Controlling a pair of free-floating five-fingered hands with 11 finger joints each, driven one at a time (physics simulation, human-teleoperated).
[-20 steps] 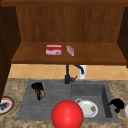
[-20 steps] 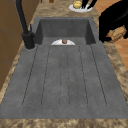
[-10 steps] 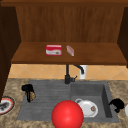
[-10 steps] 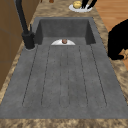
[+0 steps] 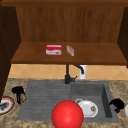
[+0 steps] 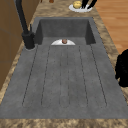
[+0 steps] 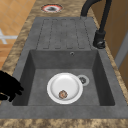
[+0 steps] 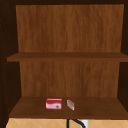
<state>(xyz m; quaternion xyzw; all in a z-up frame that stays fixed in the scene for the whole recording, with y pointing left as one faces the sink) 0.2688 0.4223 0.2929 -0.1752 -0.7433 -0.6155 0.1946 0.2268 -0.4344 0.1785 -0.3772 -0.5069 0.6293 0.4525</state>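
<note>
Here the left hand hangs over the left edge of the draining board, its fingers pointing down and lightly curled, holding nothing. Just beside it to the left, on the counter, lies a red-rimmed plate, close to the hand but not touching it. The right hand hovers at the right rim of the sink, fingers curled and holding nothing; in the right side view it shows at the near left corner of the basin. A white plate with a small brown bit lies in the basin, apart from that hand. A red ball sits in front
</note>
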